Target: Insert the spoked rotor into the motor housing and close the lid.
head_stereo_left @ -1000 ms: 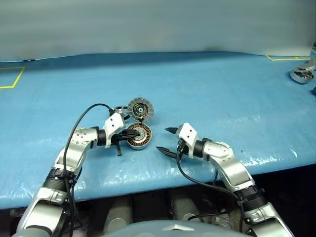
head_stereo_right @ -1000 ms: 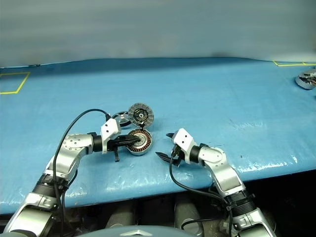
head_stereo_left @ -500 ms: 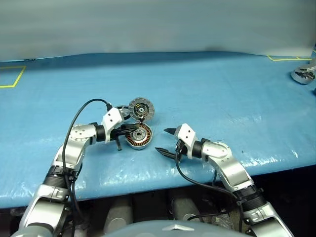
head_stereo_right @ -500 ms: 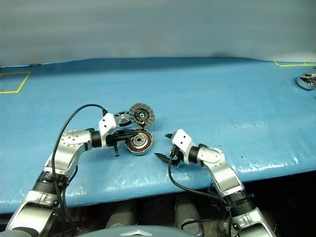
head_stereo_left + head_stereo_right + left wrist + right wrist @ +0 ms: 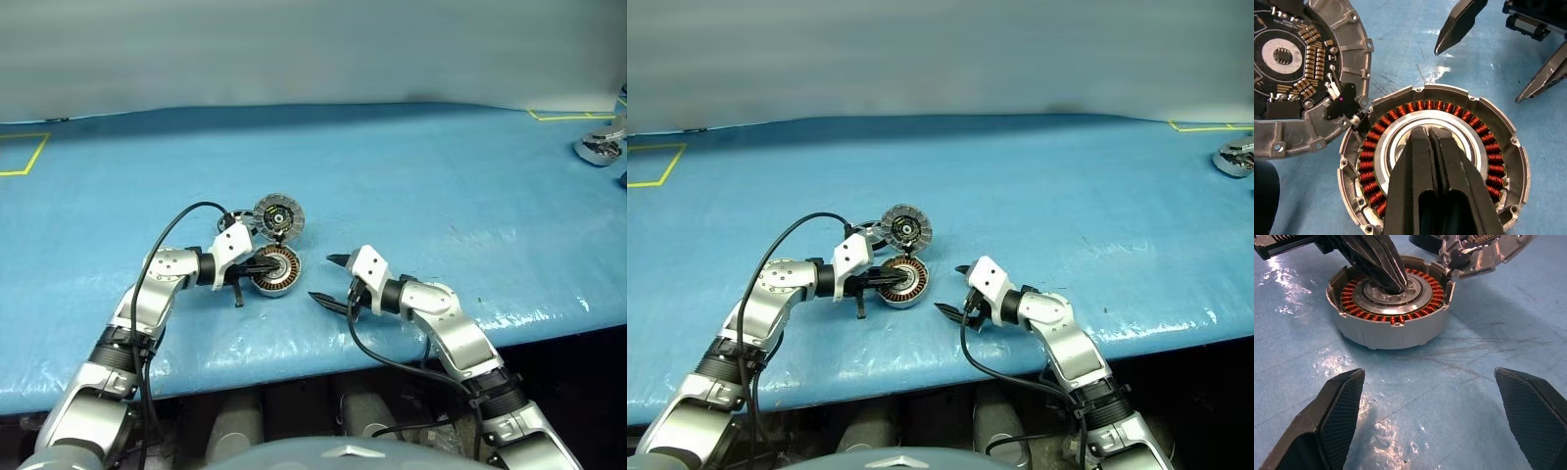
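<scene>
left claw (image 5: 1428, 133) pressed together over motor housing (image 5: 1498, 142) centre, lid (image 5: 1352, 54) raised, right claw (image 5: 1432, 416) spread wide

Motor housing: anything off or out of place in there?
Yes. The motor housing is still empty, only copper windings around a silver centre, and the left gripper has its shut fingers poked into that centre. The lid stands open. The spoked rotor lies on the table behind.
</scene>
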Tool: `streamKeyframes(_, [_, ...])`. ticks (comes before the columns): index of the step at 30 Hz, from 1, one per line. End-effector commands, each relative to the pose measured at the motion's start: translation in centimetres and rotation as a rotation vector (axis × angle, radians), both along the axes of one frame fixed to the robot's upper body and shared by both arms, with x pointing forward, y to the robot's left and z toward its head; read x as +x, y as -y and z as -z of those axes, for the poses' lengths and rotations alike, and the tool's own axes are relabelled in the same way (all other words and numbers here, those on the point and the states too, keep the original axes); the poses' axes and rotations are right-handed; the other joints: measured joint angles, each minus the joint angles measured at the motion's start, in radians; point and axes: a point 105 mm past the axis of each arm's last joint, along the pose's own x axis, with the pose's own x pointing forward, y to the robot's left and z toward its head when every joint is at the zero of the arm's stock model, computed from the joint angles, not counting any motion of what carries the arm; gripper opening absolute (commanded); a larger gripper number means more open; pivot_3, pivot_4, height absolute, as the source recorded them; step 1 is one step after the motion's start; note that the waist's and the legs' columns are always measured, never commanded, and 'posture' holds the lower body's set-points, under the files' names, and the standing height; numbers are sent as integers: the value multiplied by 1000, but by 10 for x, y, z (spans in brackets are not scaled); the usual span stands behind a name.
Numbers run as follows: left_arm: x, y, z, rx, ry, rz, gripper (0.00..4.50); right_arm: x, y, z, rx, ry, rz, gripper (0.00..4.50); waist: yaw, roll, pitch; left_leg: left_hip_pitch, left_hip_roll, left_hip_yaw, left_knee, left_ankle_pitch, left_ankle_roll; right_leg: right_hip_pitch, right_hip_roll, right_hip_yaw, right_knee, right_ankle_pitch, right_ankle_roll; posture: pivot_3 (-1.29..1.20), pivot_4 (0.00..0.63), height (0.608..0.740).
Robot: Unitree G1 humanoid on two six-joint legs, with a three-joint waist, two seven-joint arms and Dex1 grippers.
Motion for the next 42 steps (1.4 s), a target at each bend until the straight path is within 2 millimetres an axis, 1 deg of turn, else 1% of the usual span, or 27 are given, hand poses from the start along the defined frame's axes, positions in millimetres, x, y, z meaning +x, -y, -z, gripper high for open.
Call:
streamKeyframes(1, [-7,-8,17,65,-46,-14,59,1,-2,-10,26,36,-4,4500,-1,0,0,0,0,0,0,0,0,0,0,0,0,0,0,0,150,740])
streamKeyframes(7, [-5,-8,13,59,-31,-17,59,3,-2,-10,24,40,1,4500,-2,0,0,0,0,0,0,0,0,0,0,0,0,0,0,0,150,740])
streamKeyframes(10, [0,-6,0,-14,5,-46,59,3,-2,-11,25,43,2,4500,-2,0,0,0,0,0,0,0,0,0,0,0,0,0,0,0,150,740])
streamKeyframes(16, [10,-14,-34,-173,84,-120,59,5,-1,-12,26,51,4,4500,1,0,0,-1,0,0,0,0,0,-1,0,0,0,0,0,0,150,740])
streamKeyframes(18, [12,-19,-44,-198,114,-141,59,5,-2,-12,26,53,3,4500,1,0,0,-2,0,0,0,0,0,-1,0,0,0,0,0,0,150,740])
streamKeyframes(20, [12,-24,-48,-190,130,-151,59,6,-3,-12,26,53,-3,4500,1,0,0,-2,0,0,0,0,0,-1,0,0,0,0,0,0,150,740])
streamKeyframes(22, [11,-25,-47,-180,131,-155,59,6,-4,-12,25,54,-8,4500,1,0,0,-2,0,0,0,0,0,-1,0,0,0,0,0,0,150,740])
streamKeyframes(26, [7,-23,-38,-147,101,-136,59,6,-6,-12,25,54,-16,4500,1,0,0,-2,0,0,0,0,0,-1,0,0,0,0,0,0,150,740])
streamKeyframes(30, [1,-10,-26,-70,71,-48,59,6,-6,-12,25,55,-20,4500,2,0,0,-2,0,0,0,0,0,-1,0,0,0,0,0,0,150,740])
streamKeyframes(32, [1,-7,-22,-44,67,-27,59,7,-6,-12,25,56,-19,4500,2,0,0,-2,0,0,0,0,0,-1,0,0,0,0,0,0,150,740])
streamKeyframes(37, [4,-4,-20,-2,70,3,59,5,-4,-11,25,53,-8,4500,2,0,0,-2,0,0,0,0,0,-1,0,0,0,0,0,0,150,740])
streamKeyframes(42, [6,-8,-17,71,75,21,59,4,-2,-10,25,51,2,4500,0,0,0,-2,0,0,0,0,0,-2,0,0,0,0,0,0,150,740])
